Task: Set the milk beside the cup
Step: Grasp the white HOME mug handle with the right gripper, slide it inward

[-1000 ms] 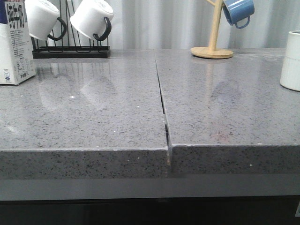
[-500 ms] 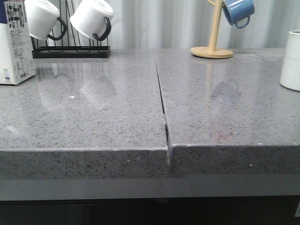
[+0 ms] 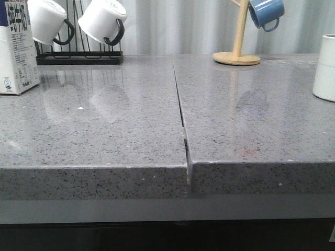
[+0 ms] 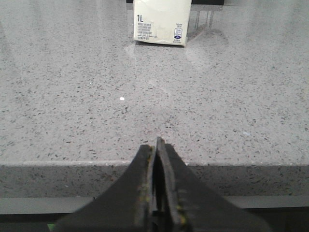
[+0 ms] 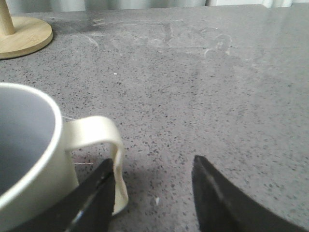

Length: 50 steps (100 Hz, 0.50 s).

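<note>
The milk [image 3: 18, 52], a white carton with dark blue print, stands at the far left of the grey countertop; the left wrist view shows its base [image 4: 161, 21] far ahead. The cream cup [image 3: 325, 68] stands at the far right edge. Neither gripper shows in the front view. My left gripper [image 4: 156, 145] is shut and empty, at the counter's front edge, well short of the milk. My right gripper [image 5: 152, 163] is open, low over the counter beside the cup [image 5: 29, 159]. One finger lies against the cup's handle [image 5: 96, 130], which is between the jaws.
A black rack [image 3: 78, 56] with two white black-handled mugs [image 3: 102, 21] stands at the back left. A wooden mug tree [image 3: 238, 52] with a blue mug [image 3: 266, 13] stands at the back right; its base shows in the right wrist view [image 5: 24, 36]. A seam [image 3: 180, 112] splits the counter.
</note>
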### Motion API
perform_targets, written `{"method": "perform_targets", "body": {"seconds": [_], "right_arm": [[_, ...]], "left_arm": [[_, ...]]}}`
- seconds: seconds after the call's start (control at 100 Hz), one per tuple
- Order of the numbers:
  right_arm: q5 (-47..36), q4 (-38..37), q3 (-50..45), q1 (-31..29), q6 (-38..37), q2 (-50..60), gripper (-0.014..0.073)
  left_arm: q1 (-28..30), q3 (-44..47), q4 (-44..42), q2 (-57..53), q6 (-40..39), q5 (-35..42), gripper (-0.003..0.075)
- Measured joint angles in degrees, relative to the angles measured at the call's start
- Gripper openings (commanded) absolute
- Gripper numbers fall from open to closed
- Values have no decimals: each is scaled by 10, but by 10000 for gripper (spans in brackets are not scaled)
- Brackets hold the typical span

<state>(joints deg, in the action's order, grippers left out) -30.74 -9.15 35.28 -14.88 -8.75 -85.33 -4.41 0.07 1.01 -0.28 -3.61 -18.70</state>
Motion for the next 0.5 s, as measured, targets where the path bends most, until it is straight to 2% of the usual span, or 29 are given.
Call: {"method": "perform_targets", "body": {"seconds": [0.13,0.2,0.23,0.36,0.5], "right_arm": [[0,-9,23,5,-19,-30,379],[0,-14,38,7,-22,-46,318],[0,-16,44,8,-22,-53,265],[0,-21,65,10,-22,-77,-78],[-3,-23,70,15,-26,-79,-67]], "left_arm": [[0,0,0,0,0,0,-21],[0,0,0,0,0,0,-21],[0,0,0,0,0,0,-21],[0,0,0,0,0,0,-21],[0,0,0,0,0,0,-21]]}}
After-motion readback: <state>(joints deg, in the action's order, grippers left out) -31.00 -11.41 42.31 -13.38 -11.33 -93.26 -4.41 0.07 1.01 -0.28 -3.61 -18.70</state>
